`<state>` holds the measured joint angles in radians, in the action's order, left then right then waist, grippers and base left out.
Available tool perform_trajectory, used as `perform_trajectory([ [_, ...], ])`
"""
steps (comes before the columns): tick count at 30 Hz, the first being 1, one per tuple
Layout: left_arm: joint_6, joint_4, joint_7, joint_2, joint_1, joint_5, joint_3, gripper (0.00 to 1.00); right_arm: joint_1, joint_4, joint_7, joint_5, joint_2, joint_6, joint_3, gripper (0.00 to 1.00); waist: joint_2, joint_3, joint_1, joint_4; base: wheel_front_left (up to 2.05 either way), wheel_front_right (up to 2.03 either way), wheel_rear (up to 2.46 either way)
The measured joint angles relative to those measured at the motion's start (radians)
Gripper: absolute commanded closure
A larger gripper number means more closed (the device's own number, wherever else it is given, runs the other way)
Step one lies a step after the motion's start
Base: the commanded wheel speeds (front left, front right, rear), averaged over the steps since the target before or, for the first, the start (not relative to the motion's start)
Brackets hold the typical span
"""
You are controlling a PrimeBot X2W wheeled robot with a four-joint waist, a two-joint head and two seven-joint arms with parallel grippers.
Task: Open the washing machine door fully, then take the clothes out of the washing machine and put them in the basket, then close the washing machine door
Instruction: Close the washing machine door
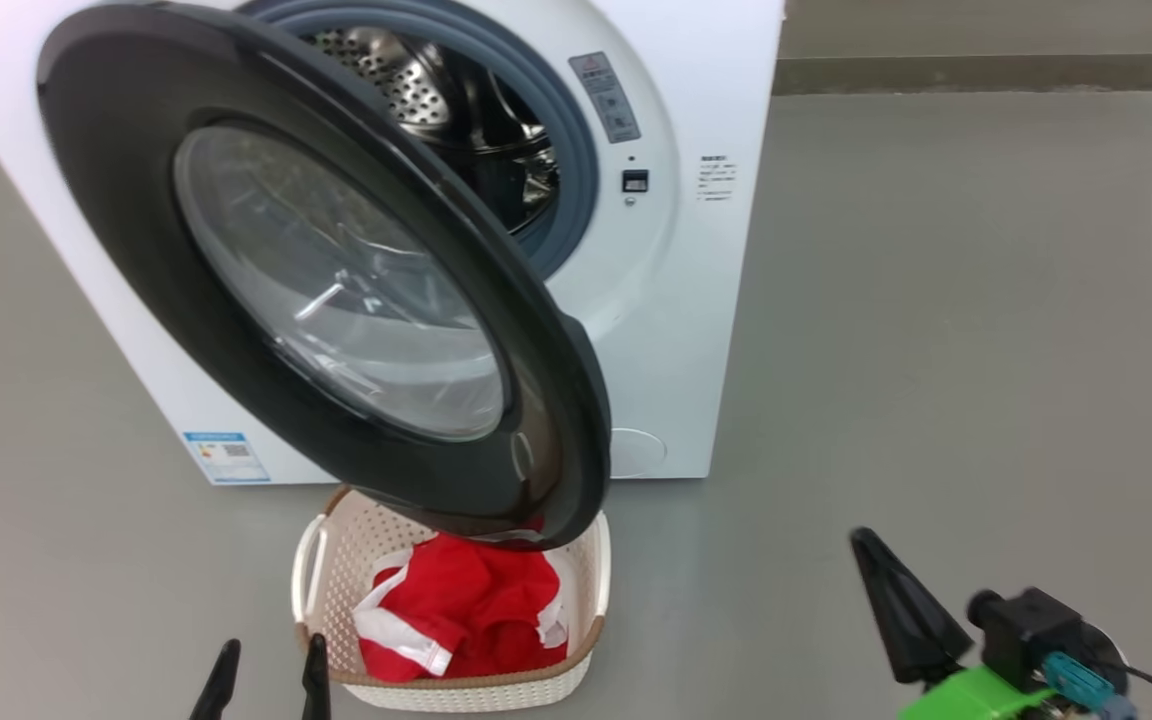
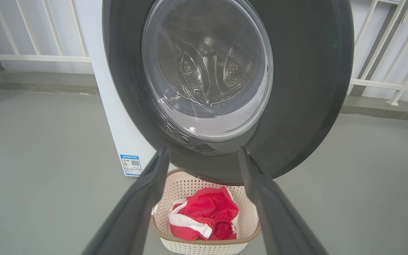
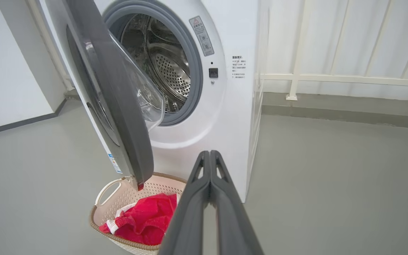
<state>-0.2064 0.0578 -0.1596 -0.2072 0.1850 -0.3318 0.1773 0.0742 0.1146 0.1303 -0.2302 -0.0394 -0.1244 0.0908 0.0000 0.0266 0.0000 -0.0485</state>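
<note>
The white washing machine (image 1: pixel 696 330) has its black-rimmed door (image 1: pixel 326 290) swung out, partly open, over the basket. Behind the door, the steel drum (image 3: pixel 161 67) looks bare of fabric. The red clothes (image 1: pixel 466 610) with white trim lie in the cream basket (image 1: pixel 336 570) on the floor below the door. My left gripper (image 1: pixel 271 680) is open, low, just left of the basket, with nothing between its fingers (image 2: pixel 143 202). My right gripper (image 1: pixel 901 610) is shut and empty, over the floor right of the basket; its fingertips (image 3: pixel 209 156) meet in the right wrist view.
Grey floor (image 1: pixel 986 350) spreads to the right of the machine. A white railing (image 3: pixel 349 79) on a low kerb runs behind it. A white wall (image 3: pixel 9 71) with a dark skirting stands to the left.
</note>
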Motion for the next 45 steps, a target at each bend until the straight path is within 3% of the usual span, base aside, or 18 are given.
perform_trajectory([
  [12,0.0,0.008,0.001,-0.003,-0.026,0.006,0.024,0.0,-0.154,0.064,0.003,-0.047,-0.009,0.0,0.181,1.0,0.0,-0.009,0.0,-0.097,0.0,0.0,0.0],
  [22,0.005,0.006,-0.002,-0.002,-0.06,0.006,0.048,0.0,-0.365,0.211,0.03,-0.102,-0.016,0.0,0.302,1.0,0.0,-0.034,0.0,-0.174,0.0,0.0,0.0],
  [45,0.024,-0.052,-0.055,0.024,-0.132,-0.002,0.067,0.0,-0.622,0.474,0.099,-0.183,-0.018,-0.005,0.345,1.0,0.0,-0.101,0.0,-0.225,0.0,0.0,0.0],
])
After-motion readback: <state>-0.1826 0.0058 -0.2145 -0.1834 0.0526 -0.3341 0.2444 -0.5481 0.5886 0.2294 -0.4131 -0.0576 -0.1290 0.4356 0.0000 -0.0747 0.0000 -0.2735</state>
